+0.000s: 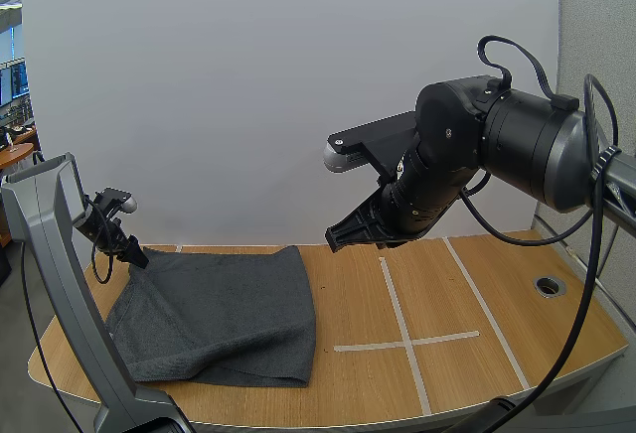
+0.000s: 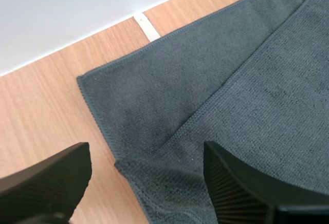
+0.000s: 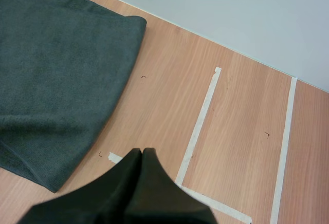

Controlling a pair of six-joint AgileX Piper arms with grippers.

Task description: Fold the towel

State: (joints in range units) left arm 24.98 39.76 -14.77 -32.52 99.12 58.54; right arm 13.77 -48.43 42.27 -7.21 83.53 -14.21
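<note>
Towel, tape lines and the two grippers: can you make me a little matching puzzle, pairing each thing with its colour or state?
Things:
1. towel
2. left gripper
3. right gripper
4. tape lines

Colours or states:
a. shut, one dark wedge
b. dark grey, lying partly doubled over
c. pale, crossing each other
d. open, over a towel corner

Pairs: 1-b, 2-d, 3-a, 4-c.

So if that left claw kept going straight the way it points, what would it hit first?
Most likely the towel: the open left gripper points down at its folded corner. One finger hangs over bare table, so it could touch wood at the same time; depth is hard to judge.
</note>
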